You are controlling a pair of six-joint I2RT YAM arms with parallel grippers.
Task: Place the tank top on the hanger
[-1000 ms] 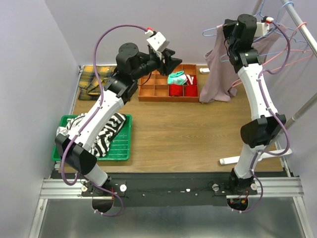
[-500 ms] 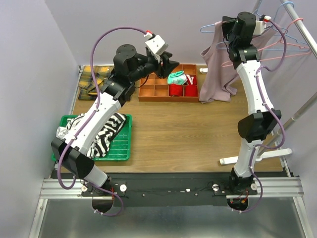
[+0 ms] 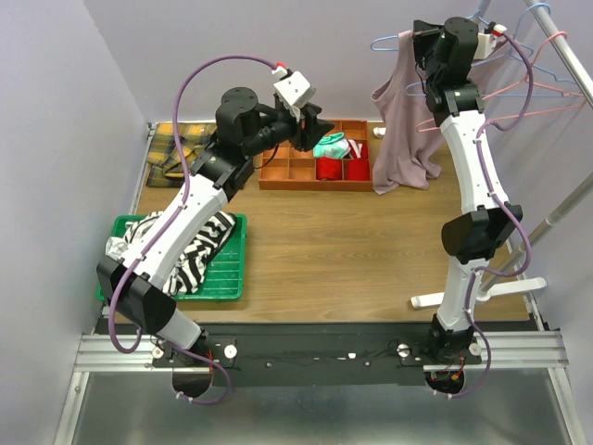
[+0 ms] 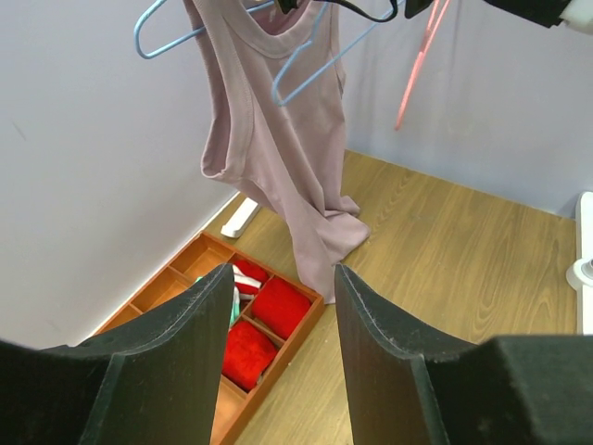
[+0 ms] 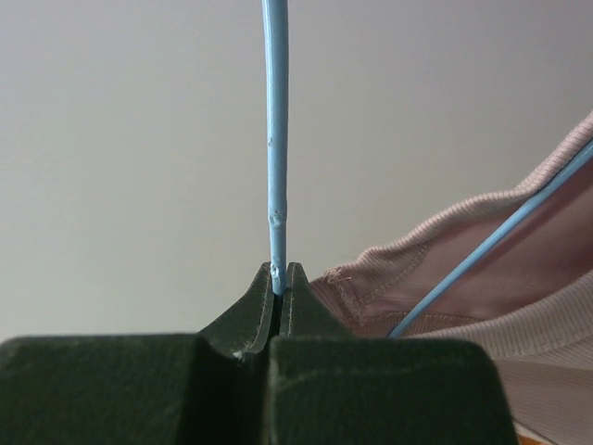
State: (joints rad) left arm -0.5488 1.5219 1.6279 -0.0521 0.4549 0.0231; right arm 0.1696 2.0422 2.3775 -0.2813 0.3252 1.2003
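Note:
My right gripper (image 3: pixel 423 48) is raised high at the back right and is shut on the wire of the light-blue hanger (image 3: pixel 384 42). In the right wrist view the jaws (image 5: pixel 283 271) pinch the blue wire (image 5: pixel 274 139). The mauve-pink tank top (image 3: pixel 404 120) hangs from this hanger, and its hem rests on the table beside the organizer. In the left wrist view, the hanger (image 4: pixel 163 28) crosses the neck of the tank top (image 4: pixel 278 148). My left gripper (image 3: pixel 311 124) is open and empty above the organizer, facing the top (image 4: pixel 283 273).
A wooden organizer (image 3: pixel 296 169) holding red rolled cloths stands at the back. A green tray (image 3: pixel 233 278) at the left holds a striped garment (image 3: pixel 185 246). A yellow plaid cloth (image 3: pixel 176 153) lies back left. A clothes rack (image 3: pixel 565 56) with pink hangers (image 3: pixel 547 88) stands at the right.
My right gripper has lifted the hanger and tank top higher and slightly left. My left gripper has shifted a little, still open.

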